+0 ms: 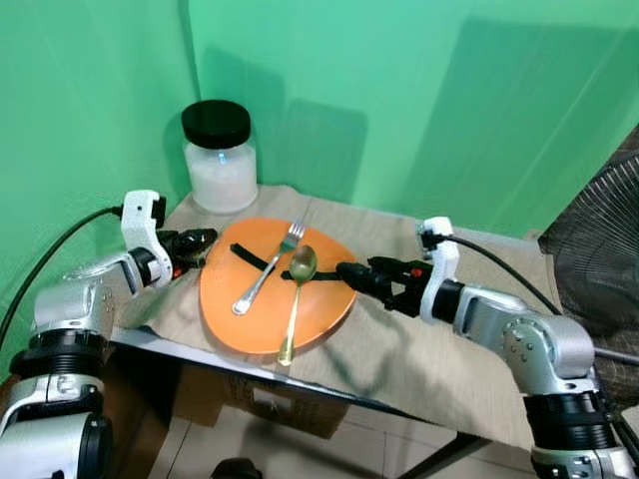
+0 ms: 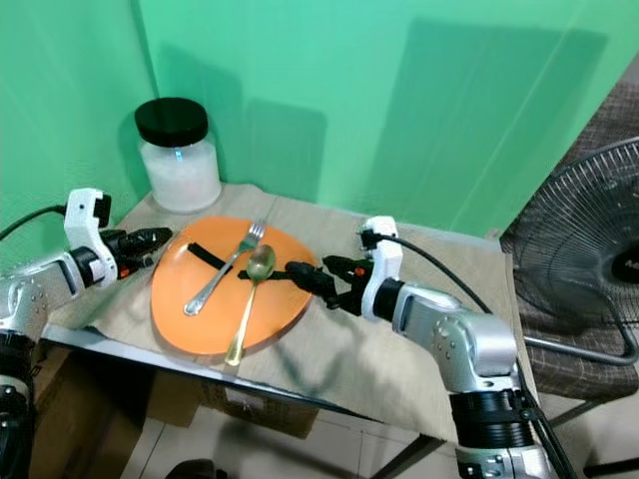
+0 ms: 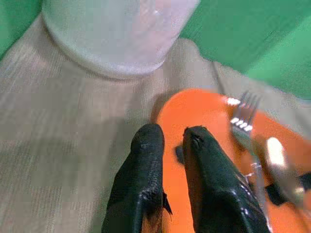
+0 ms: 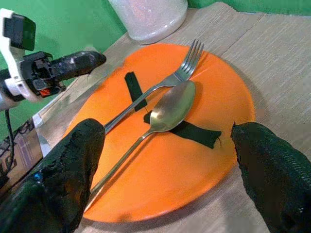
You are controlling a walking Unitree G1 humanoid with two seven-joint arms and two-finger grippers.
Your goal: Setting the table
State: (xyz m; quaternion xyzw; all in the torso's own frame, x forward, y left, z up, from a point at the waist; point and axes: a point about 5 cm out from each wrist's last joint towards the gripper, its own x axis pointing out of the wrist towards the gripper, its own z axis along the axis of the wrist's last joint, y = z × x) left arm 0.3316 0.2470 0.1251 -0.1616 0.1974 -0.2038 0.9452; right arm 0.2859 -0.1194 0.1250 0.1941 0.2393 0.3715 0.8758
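An orange plate (image 1: 321,311) lies on the beige-clothed table (image 1: 429,349). A silver fork (image 1: 265,275) and a gold spoon (image 1: 302,263) rest on it, crossing strips of black tape (image 4: 194,131). The spoon's handle reaches over the plate's near rim. My left gripper (image 1: 203,239) is at the plate's left rim, low over the cloth, slightly open with nothing held. My right gripper (image 1: 365,282) stands open at the plate's right rim, pointing at the spoon bowl; in the right wrist view its fingers (image 4: 73,160) spread wide on either side of the plate.
A large jar (image 1: 221,160) of white powder with a black lid stands at the back left corner against the green wall. A black fan (image 1: 599,239) is at the right. A cardboard box (image 1: 250,399) sits under the table. Bare cloth lies right of the plate.
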